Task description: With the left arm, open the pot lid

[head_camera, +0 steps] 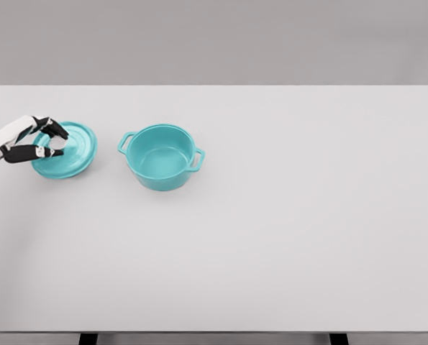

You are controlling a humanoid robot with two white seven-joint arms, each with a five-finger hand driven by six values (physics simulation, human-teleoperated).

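While the pot (161,157) stood uncovered on the white table (271,237), its lid (71,149) lay apart from it to the left, near the table's left edge, with a strip of bare tabletop between the two. The pot was a round, squat vessel in a glossy teal, the same colour inside and out, with a thick rounded rim and two small loop handles set on opposite sides, one toward the back left and one toward the front right. Its interior showed plainly, smooth and holding nothing, slightly paler on the floor than on the walls. The lid matched it in colour: a shallow disc with a raised outer ring, and it appeared slightly tilted, though whether it rested fully on the table could not be told. A pale knob showed at its centre. The left hand (32,140) came in from the left edge, its white back and dark fingers (54,129) curled over the lid, the fingertips closed about the knob from above and below, so it was gripping the lid there. The right arm did not show.
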